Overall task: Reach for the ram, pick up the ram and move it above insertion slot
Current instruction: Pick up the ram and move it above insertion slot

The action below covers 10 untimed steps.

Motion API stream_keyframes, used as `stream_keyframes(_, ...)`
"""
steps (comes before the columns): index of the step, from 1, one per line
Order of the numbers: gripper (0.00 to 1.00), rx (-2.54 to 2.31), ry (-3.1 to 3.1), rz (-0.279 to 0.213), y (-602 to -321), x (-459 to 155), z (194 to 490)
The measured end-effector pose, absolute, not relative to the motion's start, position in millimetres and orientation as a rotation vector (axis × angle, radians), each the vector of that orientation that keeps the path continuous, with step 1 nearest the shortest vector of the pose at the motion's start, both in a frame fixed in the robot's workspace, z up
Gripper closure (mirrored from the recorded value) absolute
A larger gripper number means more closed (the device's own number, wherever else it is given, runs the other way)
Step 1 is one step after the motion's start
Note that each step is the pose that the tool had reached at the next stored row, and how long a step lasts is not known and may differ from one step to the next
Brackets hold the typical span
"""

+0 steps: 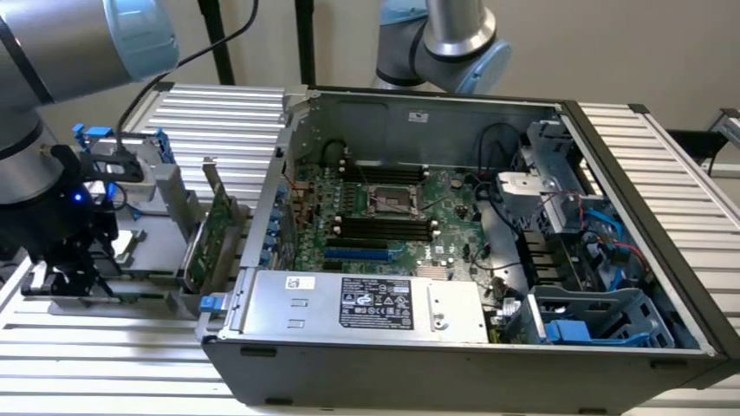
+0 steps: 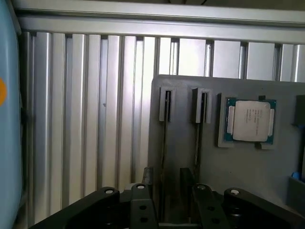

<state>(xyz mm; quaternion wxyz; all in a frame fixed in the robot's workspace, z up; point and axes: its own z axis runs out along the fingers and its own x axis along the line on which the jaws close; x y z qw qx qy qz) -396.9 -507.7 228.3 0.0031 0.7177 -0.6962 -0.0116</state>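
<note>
Wrist view: gripper (image 2: 167, 179) over grey tray (image 2: 183, 143), fingers (image 2: 148, 175) apart, straddling ram (image 2: 164, 143) standing edge-on in slot; 2nd stick (image 2: 199, 138) just beside, CPU (image 2: 250, 121) further along tray.

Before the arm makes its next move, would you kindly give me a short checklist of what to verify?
1. Black gripper open: ok.
2. Thin ram stick, edge-on in the grey fixture plate, lines up with the gap between the fingers: ok.
3. Ram stick gripped: not ok.
4. Second stick beside it clear of the fingers: cannot tell.
5. Black motherboard slots in the open grey computer case unobstructed: ok.
</note>
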Motion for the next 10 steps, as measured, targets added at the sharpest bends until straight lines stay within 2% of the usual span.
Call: stream_keyframes(10, 0.64, 2.249, -2.182, -0.033, -507.7, -396.9, 210.1)
